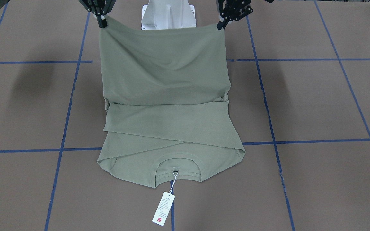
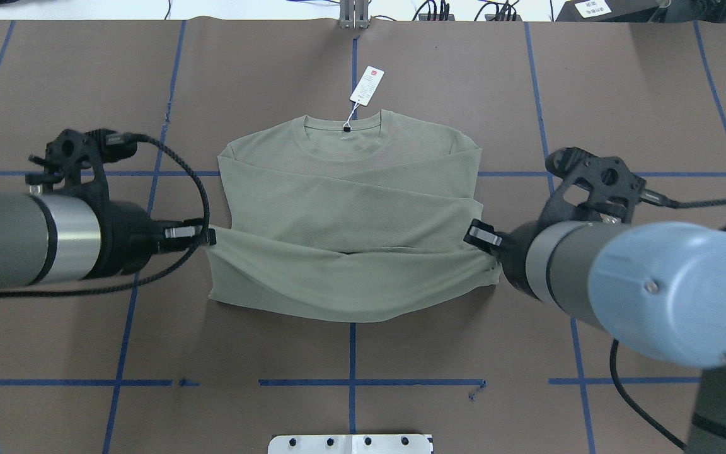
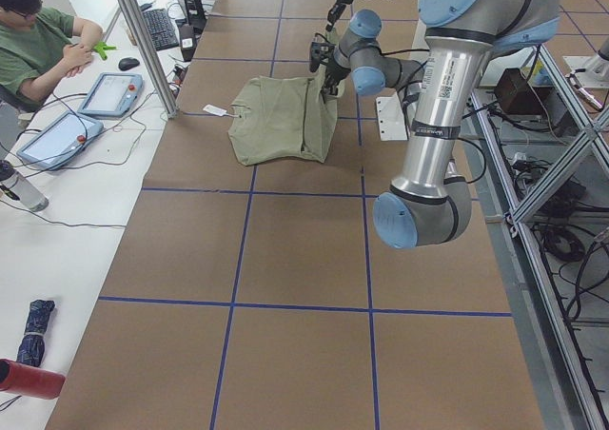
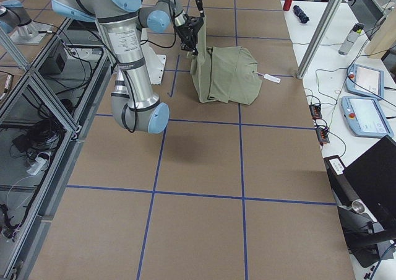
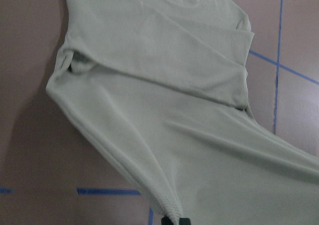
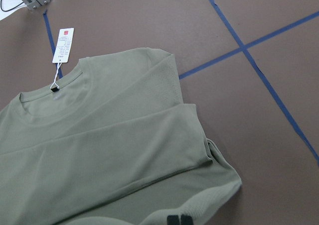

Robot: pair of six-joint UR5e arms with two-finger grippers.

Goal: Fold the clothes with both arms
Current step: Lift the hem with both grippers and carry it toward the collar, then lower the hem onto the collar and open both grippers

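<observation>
I can read no word here. The white hang tag [image 1: 163, 208] on the shirt [image 1: 165, 73] shows one small red square mark and lines of print, too small for reading.

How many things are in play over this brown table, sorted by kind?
shirt: 1
tag: 1
grippers: 2, left gripper and right gripper, each shut on the shirt
Total: 4

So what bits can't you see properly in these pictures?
- Hang tag: print too small to read, every view.
- Left gripper and right gripper: upper parts cut by the front view's top edge.
- Shirt chest: covered by its folded sleeves.
- Table under the lifted hem: hidden by the cloth.
</observation>
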